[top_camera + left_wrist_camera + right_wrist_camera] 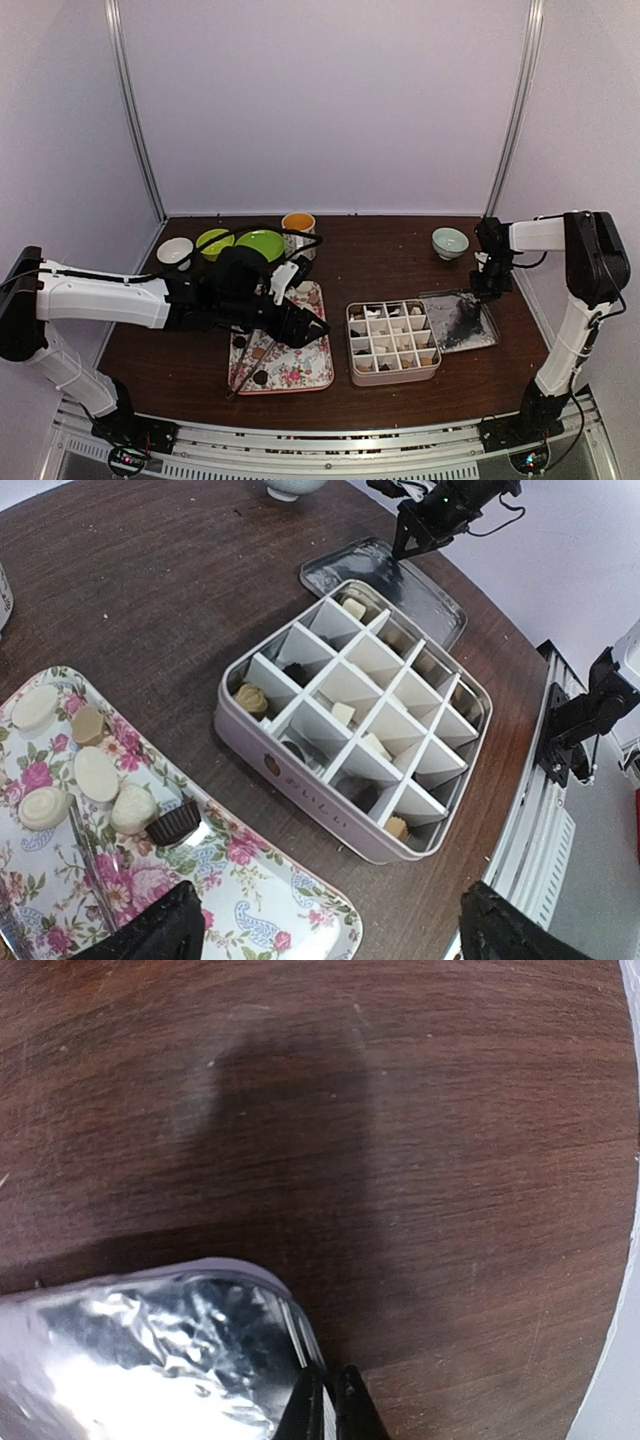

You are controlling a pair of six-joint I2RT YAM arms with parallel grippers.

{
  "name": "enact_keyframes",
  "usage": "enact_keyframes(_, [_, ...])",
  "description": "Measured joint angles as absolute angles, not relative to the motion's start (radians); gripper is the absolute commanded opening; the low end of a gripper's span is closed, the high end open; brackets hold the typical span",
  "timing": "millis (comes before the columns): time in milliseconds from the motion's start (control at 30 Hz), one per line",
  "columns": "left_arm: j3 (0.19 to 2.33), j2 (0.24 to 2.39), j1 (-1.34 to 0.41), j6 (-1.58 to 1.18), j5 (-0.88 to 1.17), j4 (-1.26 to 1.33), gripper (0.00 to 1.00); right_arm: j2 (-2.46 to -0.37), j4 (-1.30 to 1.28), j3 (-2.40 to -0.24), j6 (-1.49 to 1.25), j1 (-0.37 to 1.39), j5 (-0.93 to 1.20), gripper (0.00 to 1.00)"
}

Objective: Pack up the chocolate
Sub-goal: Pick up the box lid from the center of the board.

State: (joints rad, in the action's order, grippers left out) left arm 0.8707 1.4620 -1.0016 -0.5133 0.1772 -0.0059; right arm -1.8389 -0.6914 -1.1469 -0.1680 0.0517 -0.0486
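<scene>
Several white, tan and dark chocolates lie on the floral tray, which also shows in the top view. More chocolates sit in some cells of the divided tin box, right of the tray. My left gripper hovers open and empty over the tray's right edge. My right gripper is shut on the rim of the box's shiny lid, which lies right of the box.
Metal tongs lie on the tray. A white cup, two green bowls and an orange cup stand at the back left. A pale green cup stands at the back right.
</scene>
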Motion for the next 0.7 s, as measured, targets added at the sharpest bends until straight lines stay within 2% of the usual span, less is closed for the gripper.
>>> enact_keyframes(333, [0.873,1.477,-1.002,-0.514,0.185,-0.017,0.91,-1.694,-0.624,-1.012,-0.163,0.059,-0.039,0.00])
enact_keyframes(700, [0.944,1.478,-1.002,-0.513,0.199,-0.091,0.91,-1.493,-0.684,-1.031,-0.186,0.183,-0.224,0.00])
